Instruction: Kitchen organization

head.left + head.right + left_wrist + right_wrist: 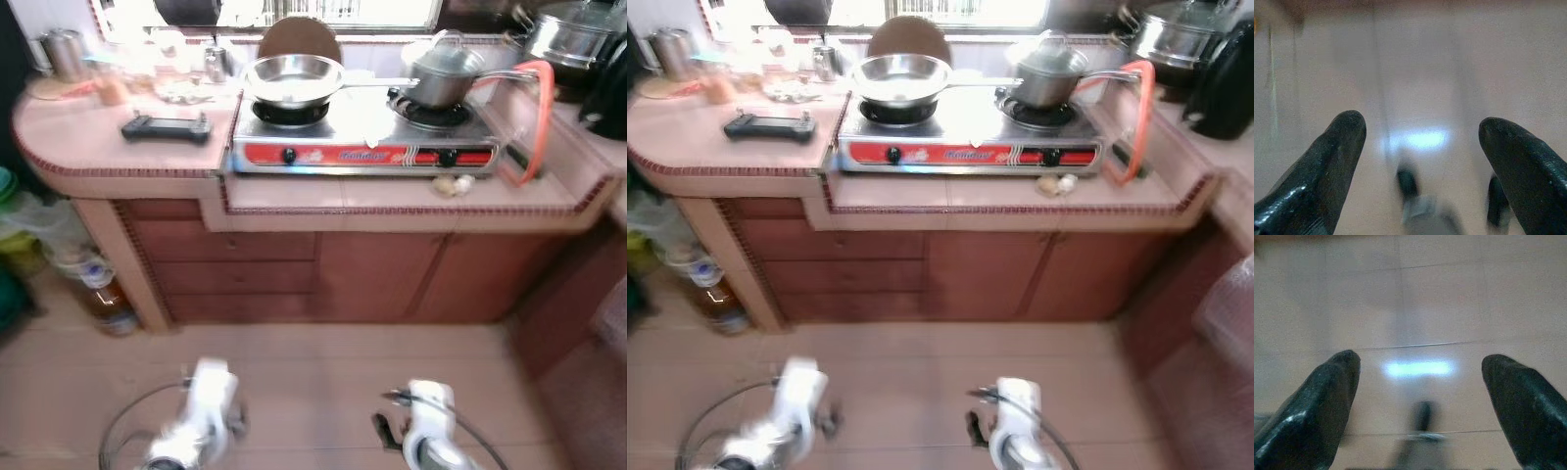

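Kitchen counter (118,162) carries a 2-burner stove (362,147) with a frying pan (292,80) and lidded pot (446,73). Wrist views show tiled floor (1449,308) beneath left gripper (1420,142) and right gripper (1420,377), both spread open, holding nothing.

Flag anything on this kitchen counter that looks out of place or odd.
A black handheld controller lies on the counter left of the stove, odd among cookware. Small pale bits, too blurred to identify, sit loose before the stove. Frying pan and lidded pot sit squarely on burners.

Both arms low, jaws apart.
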You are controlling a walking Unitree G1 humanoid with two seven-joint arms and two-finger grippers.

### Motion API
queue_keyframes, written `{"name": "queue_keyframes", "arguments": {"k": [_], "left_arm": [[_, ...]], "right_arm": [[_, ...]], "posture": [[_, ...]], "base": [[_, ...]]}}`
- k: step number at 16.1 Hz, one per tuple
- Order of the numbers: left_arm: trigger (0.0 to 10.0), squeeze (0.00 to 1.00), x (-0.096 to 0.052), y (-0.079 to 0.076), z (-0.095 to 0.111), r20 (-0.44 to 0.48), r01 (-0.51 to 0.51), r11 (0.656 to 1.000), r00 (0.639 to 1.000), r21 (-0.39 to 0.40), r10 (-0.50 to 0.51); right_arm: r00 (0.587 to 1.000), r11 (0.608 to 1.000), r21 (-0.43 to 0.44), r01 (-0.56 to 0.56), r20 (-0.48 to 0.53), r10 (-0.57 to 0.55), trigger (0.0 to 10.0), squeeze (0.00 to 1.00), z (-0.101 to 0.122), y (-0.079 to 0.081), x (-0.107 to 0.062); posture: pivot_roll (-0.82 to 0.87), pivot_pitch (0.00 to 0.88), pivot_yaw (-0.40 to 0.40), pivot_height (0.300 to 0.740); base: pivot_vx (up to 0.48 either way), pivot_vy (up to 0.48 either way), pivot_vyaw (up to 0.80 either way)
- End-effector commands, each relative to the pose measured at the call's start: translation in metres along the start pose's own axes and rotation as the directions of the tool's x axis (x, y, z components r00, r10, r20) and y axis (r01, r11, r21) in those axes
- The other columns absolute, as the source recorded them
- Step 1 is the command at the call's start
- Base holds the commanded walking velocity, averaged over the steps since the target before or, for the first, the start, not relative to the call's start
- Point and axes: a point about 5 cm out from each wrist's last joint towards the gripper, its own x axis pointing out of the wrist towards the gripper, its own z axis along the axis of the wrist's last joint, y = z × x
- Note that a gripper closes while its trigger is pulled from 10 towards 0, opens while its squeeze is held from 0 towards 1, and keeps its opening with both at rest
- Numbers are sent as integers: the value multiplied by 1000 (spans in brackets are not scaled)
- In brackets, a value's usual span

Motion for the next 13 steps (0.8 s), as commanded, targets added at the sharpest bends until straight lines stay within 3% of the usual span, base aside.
{"name": "queue_keyframes", "arguments": {"k": [1, 6, 9, 13], "left_arm": [[10000, 0, -1, -5, -6, 3, 40, 998, 999, 51, -40], [10000, 0, -4, -5, -16, -10, 50, 994, 999, 93, -50], [10000, 0, -4, -3, -17, -14, 55, 989, 998, 141, -54], [10000, 0, -4, -8, -20, -50, 119, 954, 993, 275, -109]], "right_arm": [[999, 999, -48, 25, 26, -24, 10000, 0, 11, -7, 1], [1000, 995, -100, 17, 8, -16, 10000, 0, 7, -11, 0], [999, 998, -60, 37, 31, -35, 10000, 0, 12, -12, 0], [998, 998, 2, 67, 15, -67, 10000, 0, -2, -15, -3]], "posture": [[302, 0, -162, 740], [315, 0, -183, 740], [309, 0, -159, 740], [277, 0, -78, 740]], "base": [[0, 0, 0], [0, 0, 0], [0, 0, 0], [0, 0, 0]]}}
